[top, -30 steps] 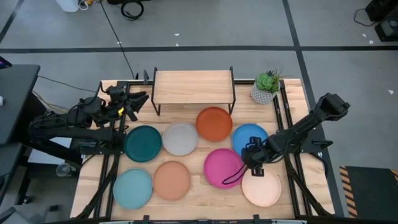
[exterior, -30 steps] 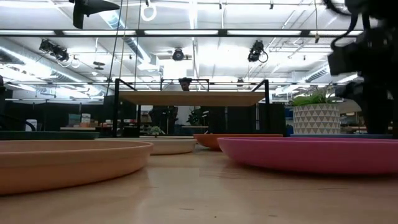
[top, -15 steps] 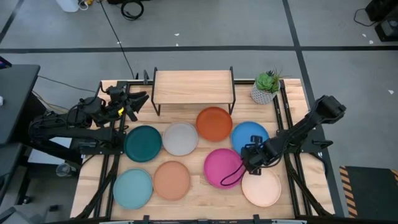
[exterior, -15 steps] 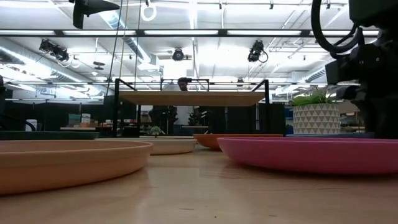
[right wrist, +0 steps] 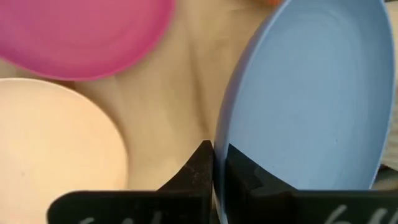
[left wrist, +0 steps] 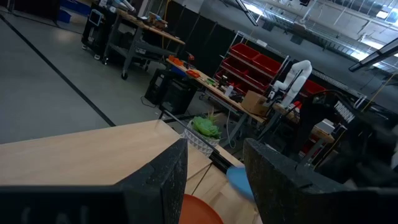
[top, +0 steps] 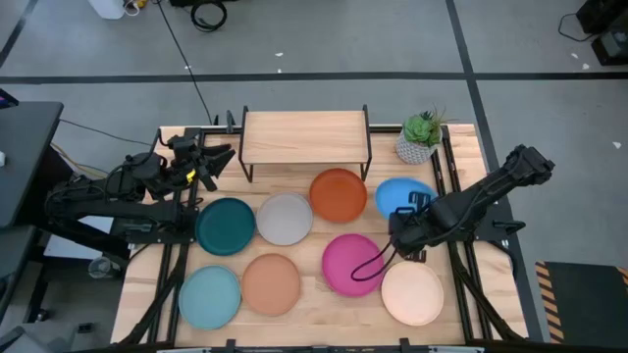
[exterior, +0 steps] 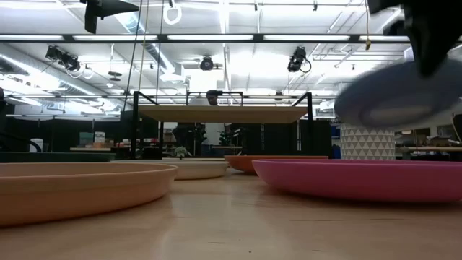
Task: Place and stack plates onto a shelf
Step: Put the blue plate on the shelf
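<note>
Lifted blue plate (top: 400,197) off desk (top: 314,294), rim pinched in right end effector (top: 412,209); shelf (top: 304,136) next

Bench, one potted plant, workshop behind

A slatted wooden bench (top: 324,309) carries a small green potted plant (top: 420,137) in a white patterned pot at its far right corner. Grey floor (top: 324,39) with dark lines surrounds the bench; beyond stand red storage bins (left wrist: 261,65), cluttered worktables (left wrist: 149,25) and bright ceiling lights (exterior: 224,37).

Blue plate (exterior: 401,94) — motion-blurred, its right side beyond the low view's edge.
</note>
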`<state>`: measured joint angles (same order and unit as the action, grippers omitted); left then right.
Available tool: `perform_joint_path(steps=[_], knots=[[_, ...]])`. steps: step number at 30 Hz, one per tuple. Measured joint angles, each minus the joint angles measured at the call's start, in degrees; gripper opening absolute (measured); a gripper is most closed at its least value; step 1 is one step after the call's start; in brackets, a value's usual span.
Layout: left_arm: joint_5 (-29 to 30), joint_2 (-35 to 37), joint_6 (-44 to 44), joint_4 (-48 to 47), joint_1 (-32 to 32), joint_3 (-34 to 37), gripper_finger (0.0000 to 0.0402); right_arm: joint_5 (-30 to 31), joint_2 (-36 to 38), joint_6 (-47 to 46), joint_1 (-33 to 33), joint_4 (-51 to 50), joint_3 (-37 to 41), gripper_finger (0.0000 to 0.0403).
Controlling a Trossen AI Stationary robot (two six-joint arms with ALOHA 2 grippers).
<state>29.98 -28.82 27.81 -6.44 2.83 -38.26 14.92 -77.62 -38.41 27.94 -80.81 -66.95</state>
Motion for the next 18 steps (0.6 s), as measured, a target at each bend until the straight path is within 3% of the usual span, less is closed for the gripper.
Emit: perform_joint_path(steps=[3,6,10,18], knots=[[0.00,-0.02,-0.01,0.01,0.00,0.00,0.0164,6.27,-0.04,1.09,-0.34,-8.88,-7.18,0.0021],[0.00,-0.02,0.02,0.14,0.00,0.00,0.0164,12.60,0.31,6.26,-2.52,-8.54,-12.38,0.0025],[-0.45,-0.07,2.28,1.03,0.00,0.00,0.0164,16.07,-1.15,16.43,-8.73,-8.37,-17.96,0.0026],[-4.59,-1.83,8.18,-0.34,-0.09,-0.33,0.0154,18.53,-5.31,47.36,-22.02,7.41,-19.94,0.0026]])
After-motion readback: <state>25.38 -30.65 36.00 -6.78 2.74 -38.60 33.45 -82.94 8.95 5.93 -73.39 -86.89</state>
